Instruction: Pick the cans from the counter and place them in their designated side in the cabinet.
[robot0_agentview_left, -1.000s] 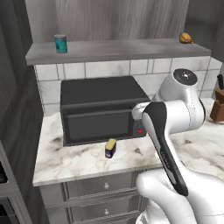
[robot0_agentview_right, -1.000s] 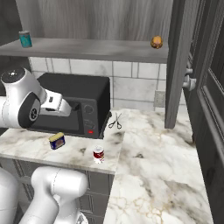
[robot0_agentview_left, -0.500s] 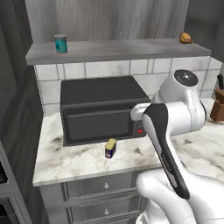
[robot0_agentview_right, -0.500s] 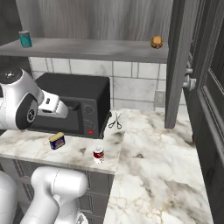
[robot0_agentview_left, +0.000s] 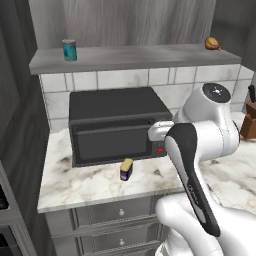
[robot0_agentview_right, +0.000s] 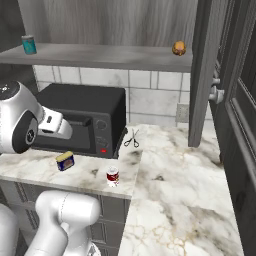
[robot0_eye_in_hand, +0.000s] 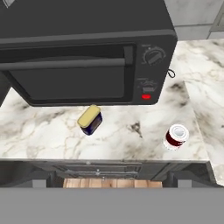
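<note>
The can with a yellow top and dark blue body (robot0_agentview_left: 126, 169) (robot0_agentview_right: 65, 161) (robot0_eye_in_hand: 90, 119) stands upright on the white marble counter (robot0_agentview_right: 175, 170) just in front of the microwave. The red can with white bands (robot0_agentview_right: 113, 176) (robot0_eye_in_hand: 176, 137) stands upright near the counter's front edge, to the right of the first. My gripper (robot0_agentview_right: 59, 129) hangs above both cans in front of the microwave door, looking down on them, open and holding nothing. The cabinet's grey shelf board (robot0_agentview_left: 135, 56) (robot0_agentview_right: 100, 54) runs above the microwave.
A black microwave (robot0_agentview_left: 115, 125) (robot0_eye_in_hand: 87, 43) fills the counter's back. On the shelf stand a teal can (robot0_agentview_left: 70, 50) at the left and a brown lumpy food item (robot0_agentview_right: 179, 48) at the right. The cabinet door (robot0_agentview_right: 200, 75) stands open. Scissors (robot0_agentview_right: 131, 139) lie beside the microwave.
My hand has sunk slightly and drawn back a little from the microwave. Both cans stand where they were.
</note>
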